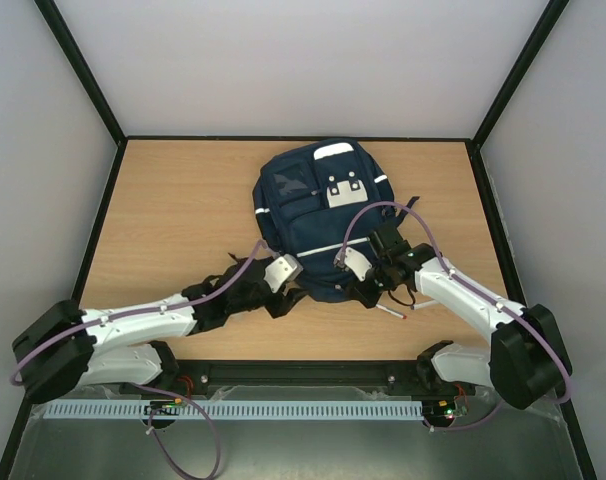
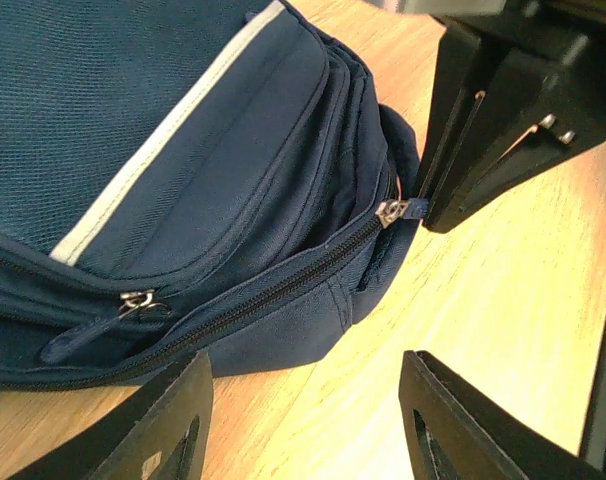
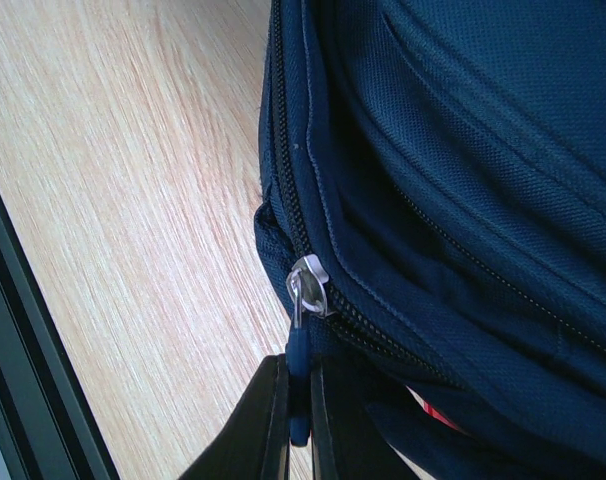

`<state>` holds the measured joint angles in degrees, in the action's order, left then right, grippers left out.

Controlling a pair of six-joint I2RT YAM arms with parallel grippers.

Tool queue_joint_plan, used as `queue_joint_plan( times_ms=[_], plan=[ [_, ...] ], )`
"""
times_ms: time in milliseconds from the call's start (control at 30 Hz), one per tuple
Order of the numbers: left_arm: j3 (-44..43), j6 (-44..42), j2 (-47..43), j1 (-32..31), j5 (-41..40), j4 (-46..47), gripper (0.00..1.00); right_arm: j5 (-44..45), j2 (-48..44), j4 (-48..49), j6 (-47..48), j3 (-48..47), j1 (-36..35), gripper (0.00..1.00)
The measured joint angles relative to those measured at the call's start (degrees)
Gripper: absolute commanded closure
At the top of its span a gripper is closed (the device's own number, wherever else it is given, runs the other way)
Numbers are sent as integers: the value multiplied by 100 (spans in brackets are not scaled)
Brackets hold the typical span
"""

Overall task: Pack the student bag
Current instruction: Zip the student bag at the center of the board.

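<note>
Two tools, one bag, two loose pens; entered from the arms' side outward.

1. Left tool: at the student bag's near left corner. Jaws wide, nothing between them. The bag's near edge lies just ahead of its fingers; I see no contact.

2. Right tool: at the student bag's near right corner. Jaws narrow, pinched on the blue zipper pull. The silver slider sits just beyond its fingertips.

3. Pens: white, one red-tipped, lying on the table just off the bag's near right corner, beside the right arm. Not packed.

4. Student bag: navy, flat on the table, front pockets up. Its long axis runs straight away from the arms, base end nearest them and white patches at the far end.

Relation of note: from the slider, the zip track runs one way along the bag's near end toward the left tool. The other way it turns the corner up the bag's right side. The right tool alone has the pull, so by my judgement the coming move is a drag of the slider along that track. The drag should follow the line of the teeth, not lift away from the bag. The left tool, nearer the track's other end, looks placed to steady the fabric. On which side of the slider the teeth stand parted, I cannot tell.
</note>
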<state>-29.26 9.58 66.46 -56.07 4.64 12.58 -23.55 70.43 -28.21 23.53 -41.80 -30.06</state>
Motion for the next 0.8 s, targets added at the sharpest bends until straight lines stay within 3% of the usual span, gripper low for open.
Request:
queue_joint_plan(
  times_ms=[367, 800],
  plan=[
    [157, -1156, 1342, 0, 50, 1615, 45, -9, -44, -2, 7, 0, 20, 99],
    [11, -1860, 2350, 90, 310, 2632, 45, -44, -61, -7, 31, 0, 48, 99]
  ],
)
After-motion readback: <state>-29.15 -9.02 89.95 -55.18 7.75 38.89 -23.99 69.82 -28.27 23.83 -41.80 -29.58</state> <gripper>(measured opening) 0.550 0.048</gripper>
